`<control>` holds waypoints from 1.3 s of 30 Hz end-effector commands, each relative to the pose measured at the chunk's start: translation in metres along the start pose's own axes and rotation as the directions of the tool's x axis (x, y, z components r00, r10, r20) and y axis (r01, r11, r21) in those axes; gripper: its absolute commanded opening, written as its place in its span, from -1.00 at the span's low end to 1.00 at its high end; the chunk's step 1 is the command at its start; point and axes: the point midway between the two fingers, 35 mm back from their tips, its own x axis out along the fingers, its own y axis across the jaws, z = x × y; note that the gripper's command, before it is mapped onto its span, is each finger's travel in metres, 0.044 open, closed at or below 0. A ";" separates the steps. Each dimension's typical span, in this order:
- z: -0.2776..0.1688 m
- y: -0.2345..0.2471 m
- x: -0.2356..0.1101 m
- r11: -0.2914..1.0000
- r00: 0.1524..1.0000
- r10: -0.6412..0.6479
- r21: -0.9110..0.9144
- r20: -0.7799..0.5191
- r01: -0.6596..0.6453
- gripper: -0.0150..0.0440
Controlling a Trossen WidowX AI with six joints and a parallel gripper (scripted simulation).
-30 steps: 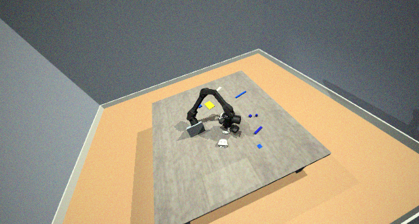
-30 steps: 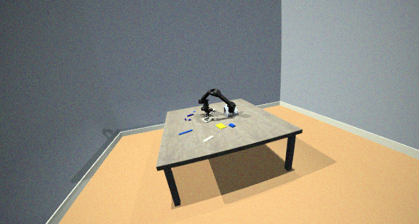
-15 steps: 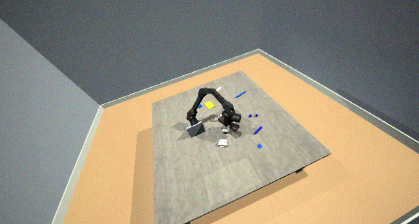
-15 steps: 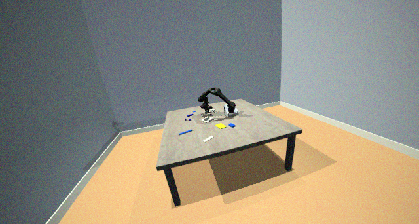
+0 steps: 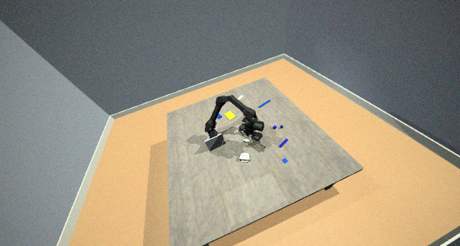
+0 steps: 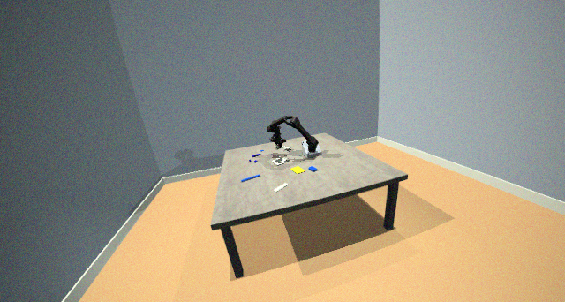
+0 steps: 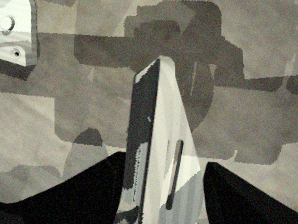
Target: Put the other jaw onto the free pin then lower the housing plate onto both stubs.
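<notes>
My gripper (image 5: 249, 134) (image 6: 279, 147) (image 7: 165, 167) is shut on a white slotted part (image 5: 246, 140) (image 7: 165, 130). The part is wedge-shaped with one dark side face, and it is held above the table, pointing away between the fingers. I cannot tell whether it is a jaw or the housing plate. A white assembly (image 6: 278, 162) lies on the table beyond the arm. Another white piece (image 5: 244, 157) (image 6: 288, 148) lies apart from it. A white block (image 7: 22, 37) with a round peg and a small hole shows at the upper left. Pins and gear teeth are too small to tell.
On the table (image 5: 201, 188) (image 6: 344, 174) are a yellow square (image 5: 230, 115) (image 6: 297, 169), a blue block (image 6: 312, 169), a blue bar (image 5: 264, 103) (image 6: 250, 178), a white strip (image 6: 281, 187), a dark blue bar (image 5: 284, 143), two small dark blue pieces and a blue square (image 5: 284, 160).
</notes>
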 end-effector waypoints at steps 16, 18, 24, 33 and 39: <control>0.036 0.025 -0.007 1.000 1.000 -0.013 0.018 -0.006 0.013 -0.04; 0.041 0.029 -0.007 1.000 1.000 -0.013 0.022 -0.006 0.013 -0.04; 0.056 0.042 -0.007 0.999 1.000 -0.013 0.033 -0.006 0.013 -0.04; 0.077 0.063 -0.006 0.999 1.000 -0.010 0.049 -0.004 0.010 -0.04; 0.090 0.078 -0.005 0.998 1.000 -0.007 0.060 -0.003 0.007 -0.04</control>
